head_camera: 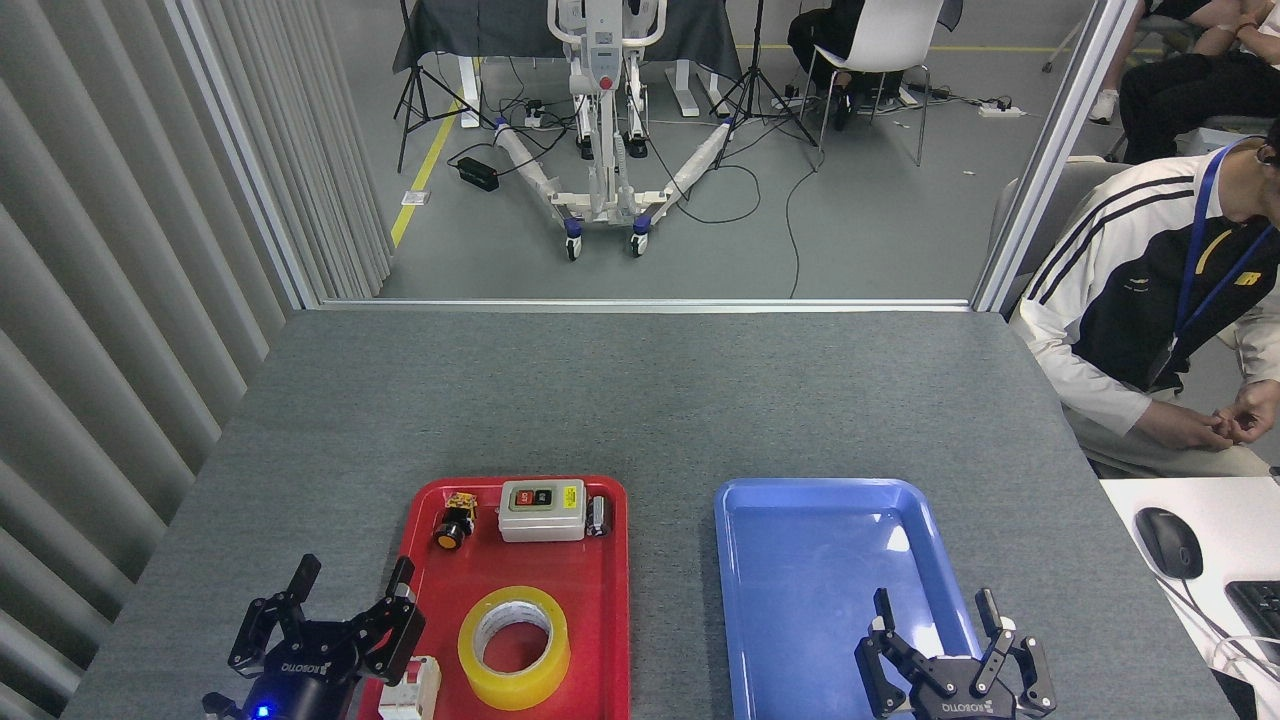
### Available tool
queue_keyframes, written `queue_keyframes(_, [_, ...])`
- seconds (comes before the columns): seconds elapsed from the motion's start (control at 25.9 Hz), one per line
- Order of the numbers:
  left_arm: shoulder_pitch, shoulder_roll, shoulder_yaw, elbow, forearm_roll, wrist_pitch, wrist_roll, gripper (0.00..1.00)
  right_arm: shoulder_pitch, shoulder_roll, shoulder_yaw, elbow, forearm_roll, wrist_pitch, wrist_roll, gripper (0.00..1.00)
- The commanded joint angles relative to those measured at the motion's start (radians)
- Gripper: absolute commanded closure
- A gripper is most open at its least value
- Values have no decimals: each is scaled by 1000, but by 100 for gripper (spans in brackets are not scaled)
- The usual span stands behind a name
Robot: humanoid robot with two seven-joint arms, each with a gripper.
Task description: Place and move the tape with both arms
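The tape point(514, 647), a yellow roll with a white core, lies flat in the near half of the red tray point(608, 600). My left gripper point(350, 587) is open at the tray's near-left corner, just left of the roll and not touching it. Its fingers point(398, 590) point up and away with nothing between them. My right gripper point(935, 607) is open over the near end of the blue tray point(800, 560), which holds nothing.
At the far end of the red tray sit a white switch box point(542, 509), a small yellow-and-black part point(456, 522) and a dark cylinder point(598, 516). A white-and-red block point(413, 690) lies near my left gripper. A seated person point(1150, 300) is at the right, beside a mouse point(1168, 542).
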Motion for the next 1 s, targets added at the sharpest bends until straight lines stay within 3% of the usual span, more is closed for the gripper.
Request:
queue_keyframes(0.0, [0,-2,0,0,0,1,2,0,3,2,0,0,0,1,10,0])
queue_keyframes(0.97, [0,-15,0,-3,2,-4,8,0,15,-1,-9,-5,0,-1,10,0])
